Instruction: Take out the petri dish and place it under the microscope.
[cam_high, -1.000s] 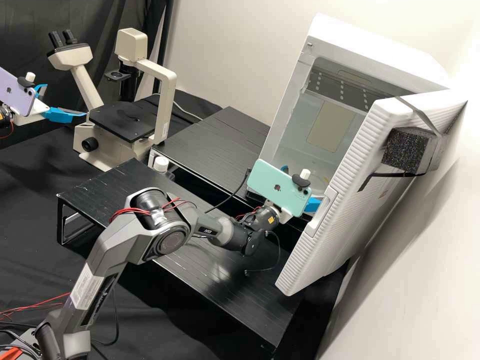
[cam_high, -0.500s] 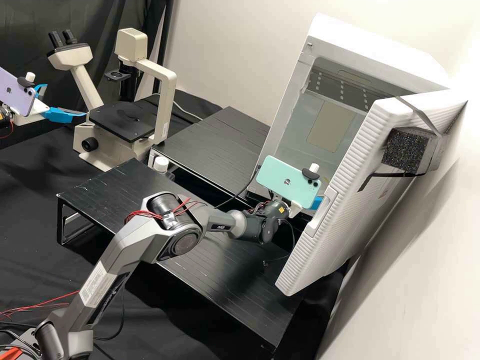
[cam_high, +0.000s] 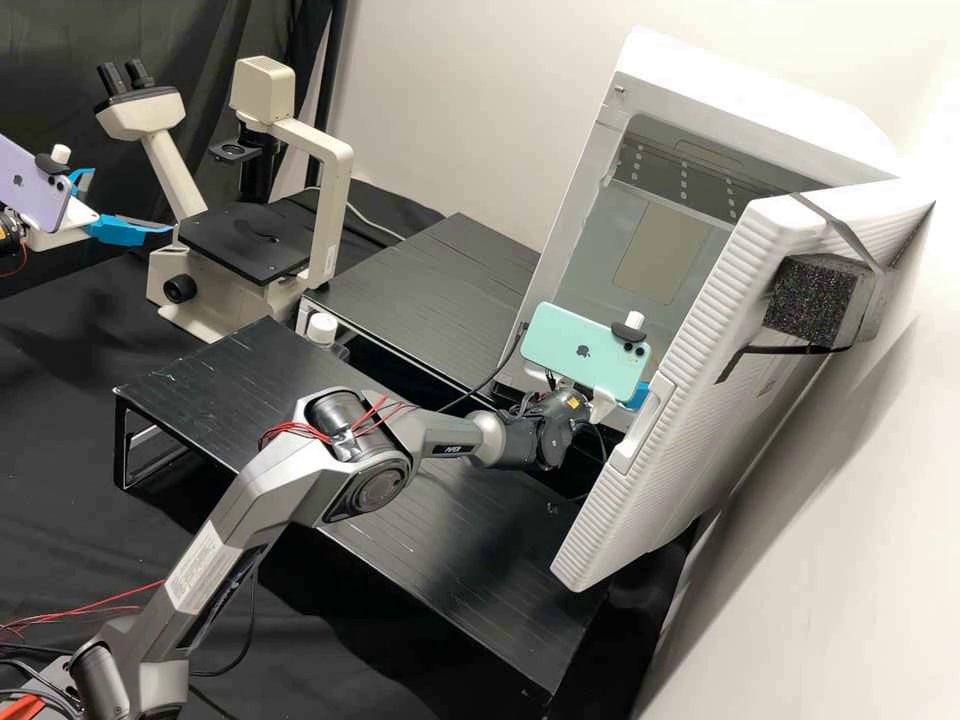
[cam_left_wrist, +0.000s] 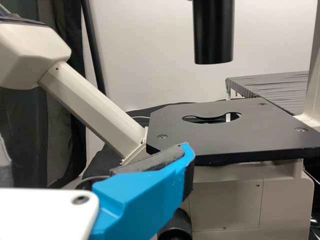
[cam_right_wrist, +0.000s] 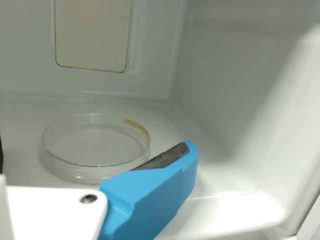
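Motion came from your right tool (cam_right_wrist: 94, 149): its fingers spread, it had shifted across the mouth of the white cabinet (cam_high: 750, 105). The petri dish (cam_right_wrist: 80, 172) lay ungrasped on the cabinet's floor, so the grasp was likely next. Farther off, your left tool (cam_high: 131, 201), also spread, hung beside the microscope (cam_high: 333, 200).

the white cabinet (cam_high: 760, 110) is open at the front so the right gripper (cam_high: 637, 393) has a way in, but the swung-out door (cam_high: 690, 400) and inner side wall (cam_right_wrist: 235, 95) box it in. microscope (cam_high: 150, 115) has decent room between black stage (cam_high: 245, 245) and overhead tube (cam_left_wrist: 213, 35), though its upright post (cam_high: 325, 215) blocks one side
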